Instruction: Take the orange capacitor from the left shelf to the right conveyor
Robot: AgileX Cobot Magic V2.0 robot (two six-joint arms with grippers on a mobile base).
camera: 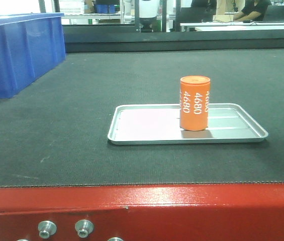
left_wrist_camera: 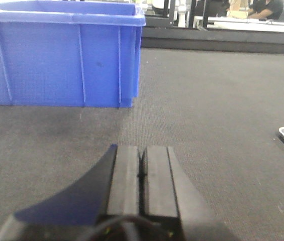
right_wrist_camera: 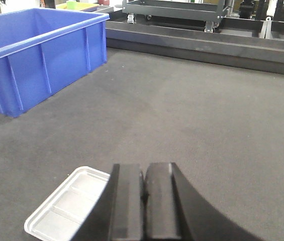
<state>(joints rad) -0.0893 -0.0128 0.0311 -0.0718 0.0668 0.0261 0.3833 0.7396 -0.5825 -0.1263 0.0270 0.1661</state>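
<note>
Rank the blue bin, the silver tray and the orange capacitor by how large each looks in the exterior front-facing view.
1. Blue bin, largest though cut off by the left edge and farther back.
2. Silver tray, wide but shallow.
3. Orange capacitor, smallest, standing upright on the tray.

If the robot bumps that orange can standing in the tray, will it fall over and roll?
Probably: the orange capacitor stands upright, taller than wide, so a high push could tip it. Its round side would likely roll, though the silver tray has a raised rim that may stop it.
</note>
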